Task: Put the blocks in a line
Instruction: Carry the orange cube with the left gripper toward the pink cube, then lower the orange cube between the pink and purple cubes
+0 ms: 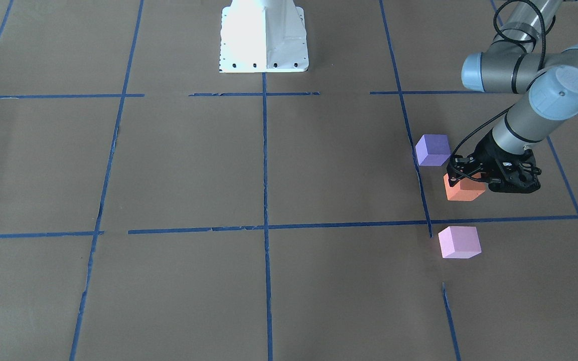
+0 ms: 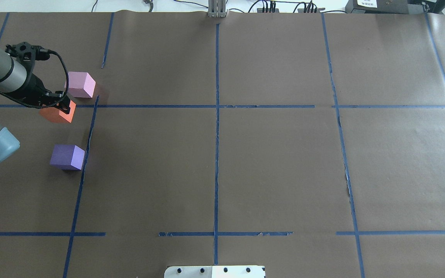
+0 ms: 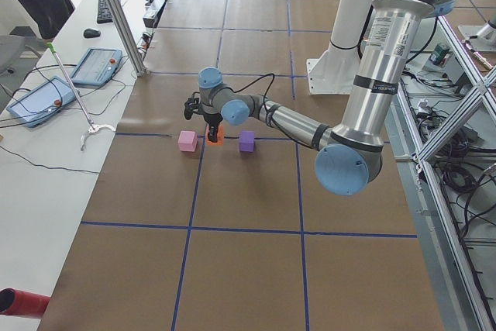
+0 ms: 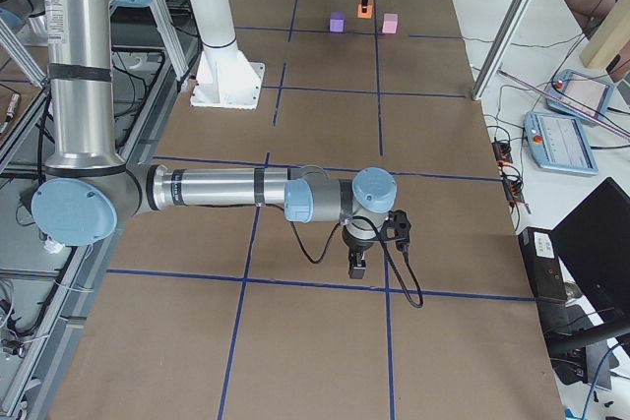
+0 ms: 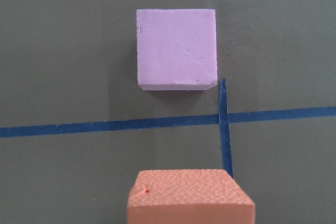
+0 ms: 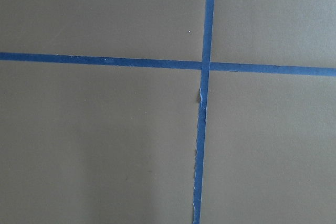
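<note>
The orange block (image 1: 463,190) sits between the dark purple block (image 1: 433,149) and the pale pink block (image 1: 459,242), in a rough row beside a blue tape line. My left gripper (image 1: 467,175) is down over the orange block with its fingers on either side of it, and looks shut on it. In the overhead view the gripper (image 2: 61,103) covers part of the orange block (image 2: 57,114). The left wrist view shows the orange block (image 5: 190,198) close below and the pink block (image 5: 177,48) ahead. My right gripper (image 4: 357,270) hangs over bare paper far away; I cannot tell whether it is open or shut.
The table is brown paper with a grid of blue tape lines (image 2: 217,116). The white robot base (image 1: 264,37) stands at the table's middle edge. The right wrist view shows only a tape crossing (image 6: 203,66).
</note>
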Available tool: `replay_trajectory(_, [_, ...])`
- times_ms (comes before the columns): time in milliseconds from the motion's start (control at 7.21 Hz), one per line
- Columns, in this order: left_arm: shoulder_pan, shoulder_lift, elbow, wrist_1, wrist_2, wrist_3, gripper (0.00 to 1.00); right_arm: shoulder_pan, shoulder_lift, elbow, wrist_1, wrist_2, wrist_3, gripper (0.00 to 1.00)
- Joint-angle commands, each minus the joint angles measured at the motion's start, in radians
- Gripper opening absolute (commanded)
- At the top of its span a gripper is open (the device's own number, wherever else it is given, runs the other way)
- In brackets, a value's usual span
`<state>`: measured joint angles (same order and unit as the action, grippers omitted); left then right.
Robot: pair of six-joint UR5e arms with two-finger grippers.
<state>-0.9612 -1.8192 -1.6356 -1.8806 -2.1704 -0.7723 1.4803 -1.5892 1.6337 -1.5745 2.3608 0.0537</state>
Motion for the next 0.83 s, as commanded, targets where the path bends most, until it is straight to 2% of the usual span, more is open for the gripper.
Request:
replay_trajectory(0, [0.004, -0.009, 0.065, -0.069, 0.001, -0.021, 0.17, 0.0, 0.0, 0.0, 0.001, 0.0, 0.0, 1.0])
replay_trajectory(277, [0.022, -0.009, 0.124, -0.162, 0.001, -0.078, 0.17, 0.0, 0.0, 0.0, -0.001, 0.0, 0.0, 1.0])
replay_trajectory(693, [0.053, -0.011, 0.115, -0.187, 0.004, -0.133, 0.17, 0.0, 0.0, 0.0, 0.001, 0.0, 0.0, 1.0])
